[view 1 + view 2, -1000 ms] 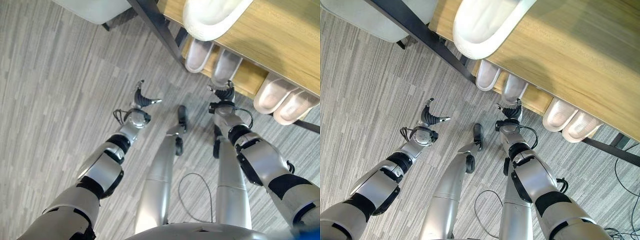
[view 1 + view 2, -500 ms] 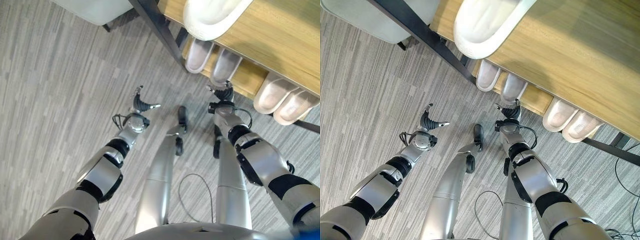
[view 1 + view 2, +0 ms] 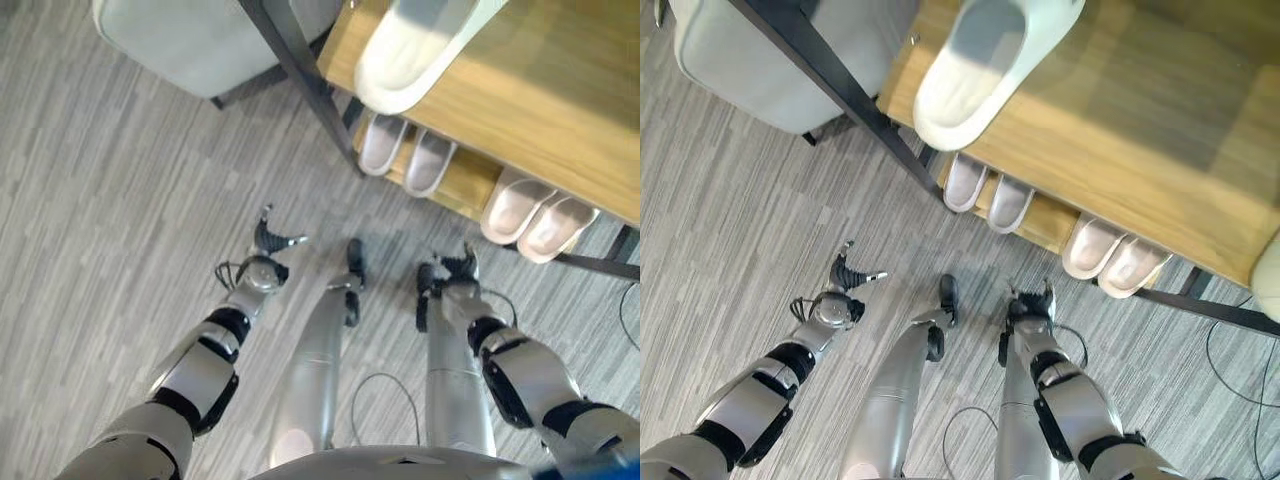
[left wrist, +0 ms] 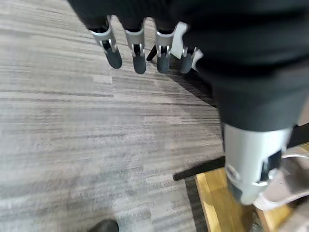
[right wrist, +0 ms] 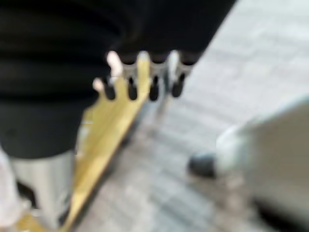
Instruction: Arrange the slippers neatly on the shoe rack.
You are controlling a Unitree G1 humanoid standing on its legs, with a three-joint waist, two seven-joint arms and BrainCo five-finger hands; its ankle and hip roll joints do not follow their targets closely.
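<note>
Grey chair [image 3: 190, 40] beside shoe rack [image 3: 560, 90]

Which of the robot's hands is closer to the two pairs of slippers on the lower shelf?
The right hand. It hangs open just in front of the slippers on the lower shelf, not touching them. The left hand is open over the floor, off to the left.

Four pale pinkish-white slippers sat on the shoe rack's [image 3: 470, 185] wooden lower shelf, upper right of frame, heels outward. Left pair [image 3: 402, 154] lay side by side; right pair [image 3: 538, 211] likewise, set apart from them. One larger white slipper [image 3: 418, 48] overhung the middle shelf's front edge.
</note>
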